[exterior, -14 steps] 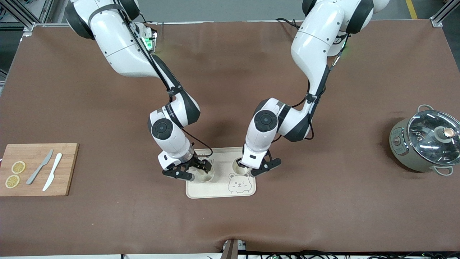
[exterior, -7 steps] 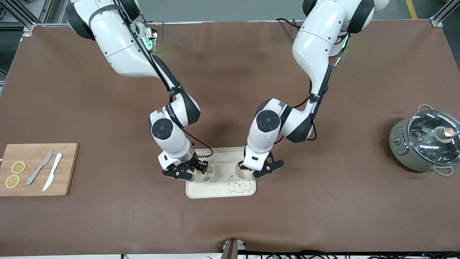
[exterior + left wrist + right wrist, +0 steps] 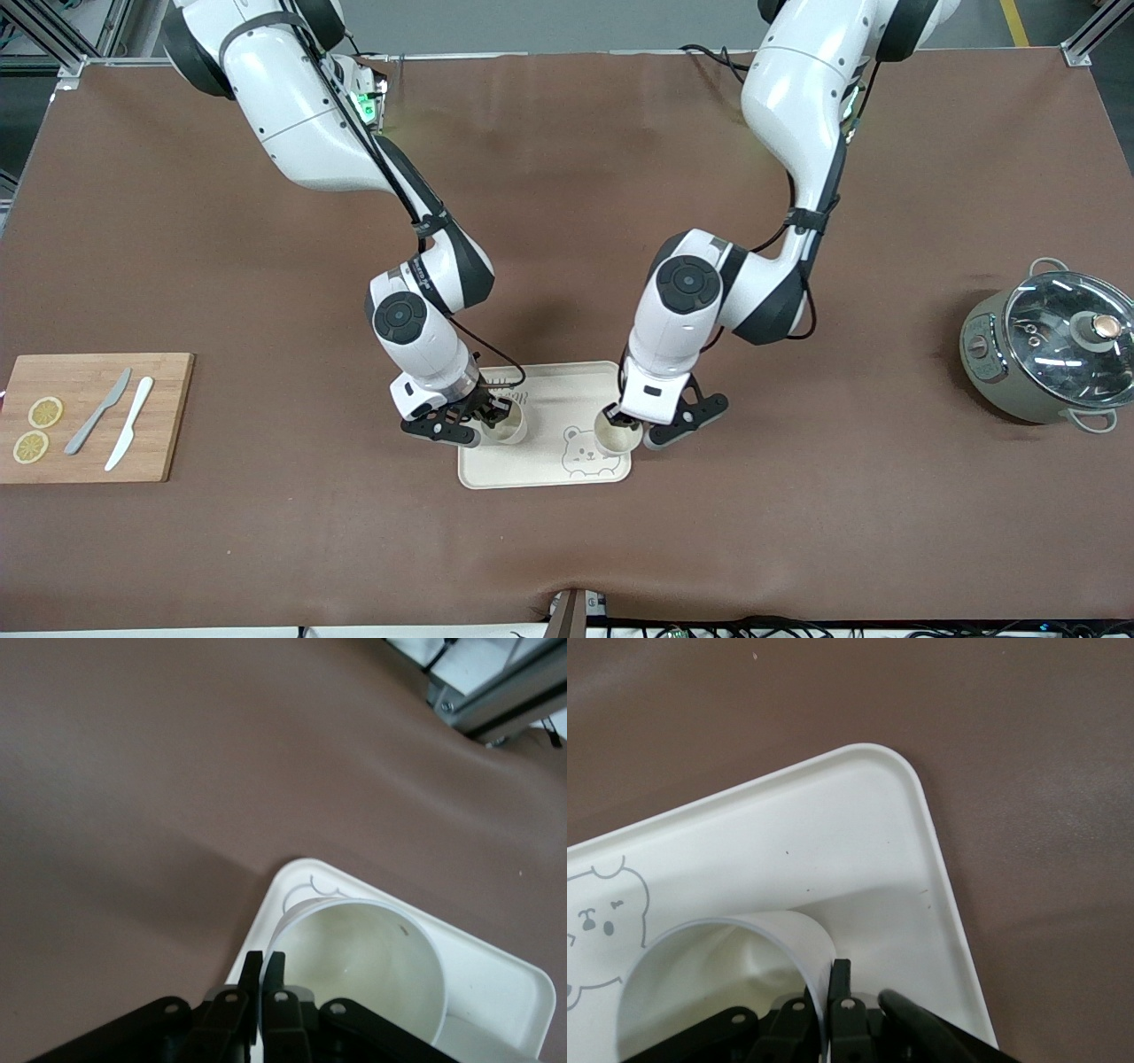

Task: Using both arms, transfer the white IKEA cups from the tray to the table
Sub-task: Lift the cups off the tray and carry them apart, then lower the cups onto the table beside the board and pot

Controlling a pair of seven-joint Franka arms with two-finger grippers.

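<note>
Over the tray (image 3: 542,474), each light, stiff, likely slippery white cup (image 3: 506,429) (image 3: 617,437) is pinched at its rim wall by the clenched left gripper (image 3: 625,424) or right gripper (image 3: 487,415).

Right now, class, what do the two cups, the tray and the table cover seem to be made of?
Cups: probably matte plastic; thin walls, dull cream surface. Tray: likely the same smooth plastic, moulded rim, printed bear. Table cover: matte brown mat, possibly rubber or leatherette; it wrinkles without shine.
</note>
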